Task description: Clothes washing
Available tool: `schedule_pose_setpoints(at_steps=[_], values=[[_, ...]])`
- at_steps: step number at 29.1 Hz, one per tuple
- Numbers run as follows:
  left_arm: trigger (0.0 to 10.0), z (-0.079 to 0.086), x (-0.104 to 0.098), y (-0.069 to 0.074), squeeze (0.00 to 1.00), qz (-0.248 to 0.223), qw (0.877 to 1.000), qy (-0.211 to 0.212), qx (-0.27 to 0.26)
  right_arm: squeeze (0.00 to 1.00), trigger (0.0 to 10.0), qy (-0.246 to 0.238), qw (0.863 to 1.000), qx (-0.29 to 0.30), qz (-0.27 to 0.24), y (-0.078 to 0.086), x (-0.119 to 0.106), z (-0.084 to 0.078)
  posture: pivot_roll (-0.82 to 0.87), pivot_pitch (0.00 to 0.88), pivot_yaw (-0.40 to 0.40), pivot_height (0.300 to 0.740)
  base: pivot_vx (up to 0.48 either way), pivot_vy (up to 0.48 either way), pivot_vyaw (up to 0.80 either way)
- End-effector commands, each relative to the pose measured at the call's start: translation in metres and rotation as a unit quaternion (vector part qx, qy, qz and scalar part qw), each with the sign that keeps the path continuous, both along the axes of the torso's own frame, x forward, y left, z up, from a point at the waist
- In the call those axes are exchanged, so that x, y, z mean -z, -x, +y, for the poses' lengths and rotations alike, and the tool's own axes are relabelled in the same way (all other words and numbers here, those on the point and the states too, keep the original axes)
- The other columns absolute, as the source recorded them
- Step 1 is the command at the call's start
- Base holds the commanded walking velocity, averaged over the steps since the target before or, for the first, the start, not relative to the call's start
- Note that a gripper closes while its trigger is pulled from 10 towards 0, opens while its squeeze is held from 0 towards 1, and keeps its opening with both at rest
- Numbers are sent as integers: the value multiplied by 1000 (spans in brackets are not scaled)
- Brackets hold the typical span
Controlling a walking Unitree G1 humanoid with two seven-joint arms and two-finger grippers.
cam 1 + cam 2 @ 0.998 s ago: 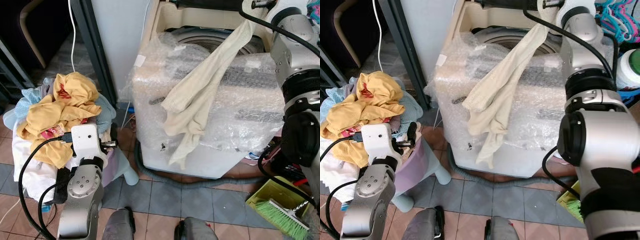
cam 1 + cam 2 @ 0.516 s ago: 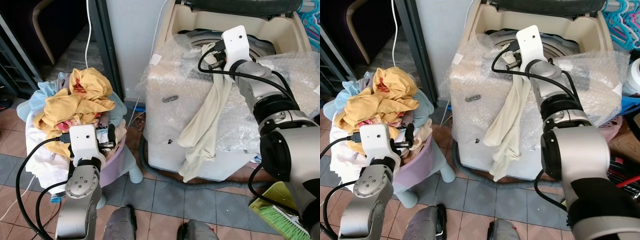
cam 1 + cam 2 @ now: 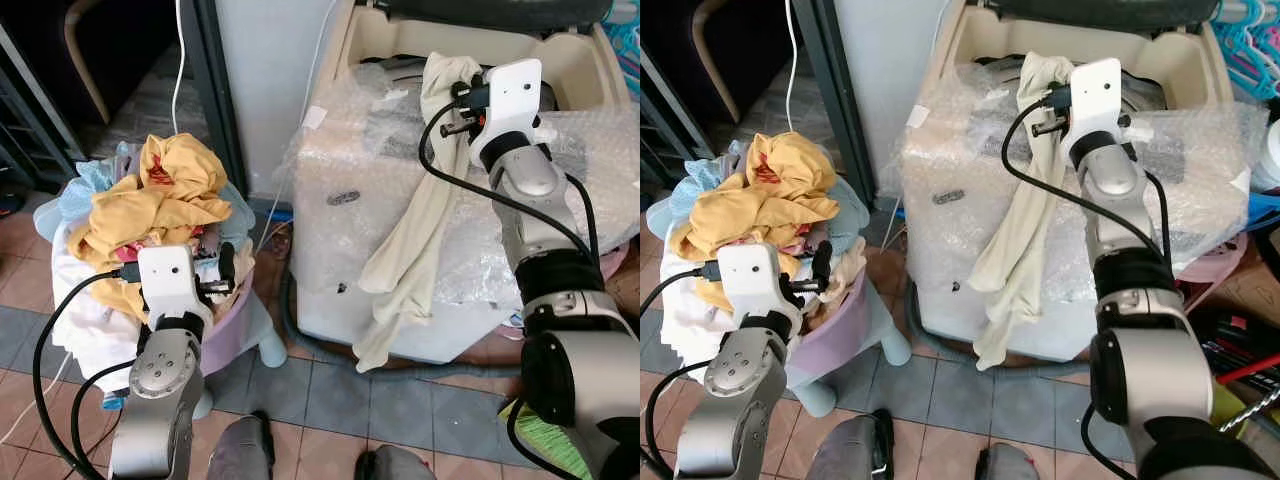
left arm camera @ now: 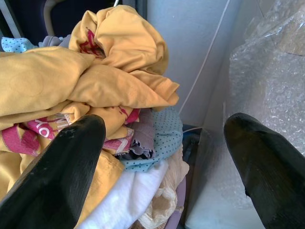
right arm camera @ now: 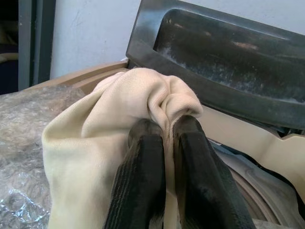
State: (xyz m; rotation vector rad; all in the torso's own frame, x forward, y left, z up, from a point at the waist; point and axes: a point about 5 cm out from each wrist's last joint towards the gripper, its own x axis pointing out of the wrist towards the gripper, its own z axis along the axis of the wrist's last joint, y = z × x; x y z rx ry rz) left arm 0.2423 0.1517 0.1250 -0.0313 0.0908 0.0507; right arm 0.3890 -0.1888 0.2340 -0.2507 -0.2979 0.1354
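Lowered since before, right hand (image 5: 164,143) pinches cream cloth (image 3: 415,235) (draped) over bubble-wrapped washer (image 3: 340,200) — tiled floor (image 3: 330,390) below.

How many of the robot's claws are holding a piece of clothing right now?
1. The right gripper pinches the cream garment over the washing machine. The left gripper is open beside the laundry pile, holding nothing.

A grey and reddish tiled floor (image 3: 330,395) carries everything. On the left stands a lilac laundry basket (image 3: 238,330); on the right, farther back, the bubble-wrapped washing machine (image 3: 340,230).
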Motion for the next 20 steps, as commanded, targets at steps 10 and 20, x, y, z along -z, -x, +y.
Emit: schedule_pose_setpoints(at_steps=[10, 20], values=[[10000, -4, -10, 0, 0, -28, 999, -2, 19, 0, 10000, 9, 996, -35, -83, 18, -32, 12, 47, 112, -26, 740, 447, 0, 0], [10000, -4, -8, 2, 0, -25, 1000, -1, 18, 0, 10000, 57, 989, -54, -123, 4, -84, 6, 54, 115, -39, 740, 390, 0, 0]])
